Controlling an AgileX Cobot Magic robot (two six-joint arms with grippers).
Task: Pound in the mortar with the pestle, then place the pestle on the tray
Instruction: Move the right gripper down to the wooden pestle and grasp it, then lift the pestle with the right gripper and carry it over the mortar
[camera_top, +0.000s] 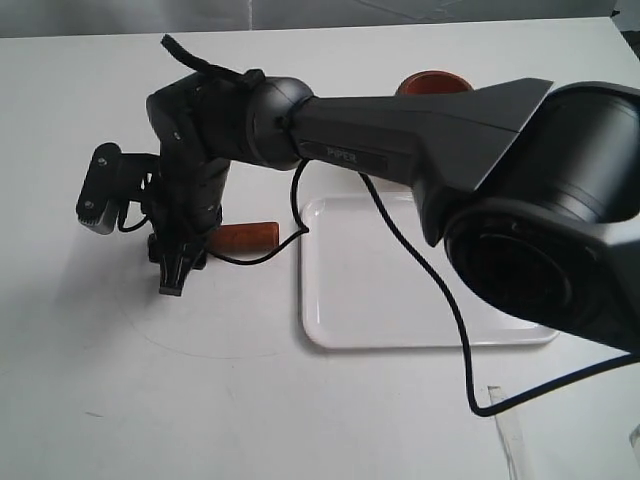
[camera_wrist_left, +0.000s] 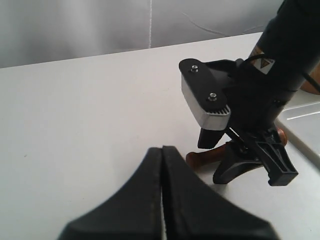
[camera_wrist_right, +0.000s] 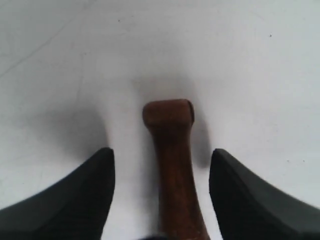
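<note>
On my screens the bench (camera_top: 200, 400) is plain white, without any pattern, with only soft grey shadows on it. The tray (camera_top: 340, 310) is also white, but glossy and a little brighter than the bench. The pestle (camera_wrist_right: 172, 165) is dark reddish-brown in the right wrist view and looks more orange in the exterior view. The part of the mortar (camera_top: 435, 82) that I can see is orange-brown to red. The right hand (camera_top: 172, 285) and the left hand (camera_wrist_left: 162, 200) are both matt black. The arm (camera_top: 420, 130) is dark grey to black, with faint grey letters. The cable (camera_top: 440, 290) is black. The wrist camera (camera_wrist_left: 207, 102) is black with a silver-grey face.
</note>
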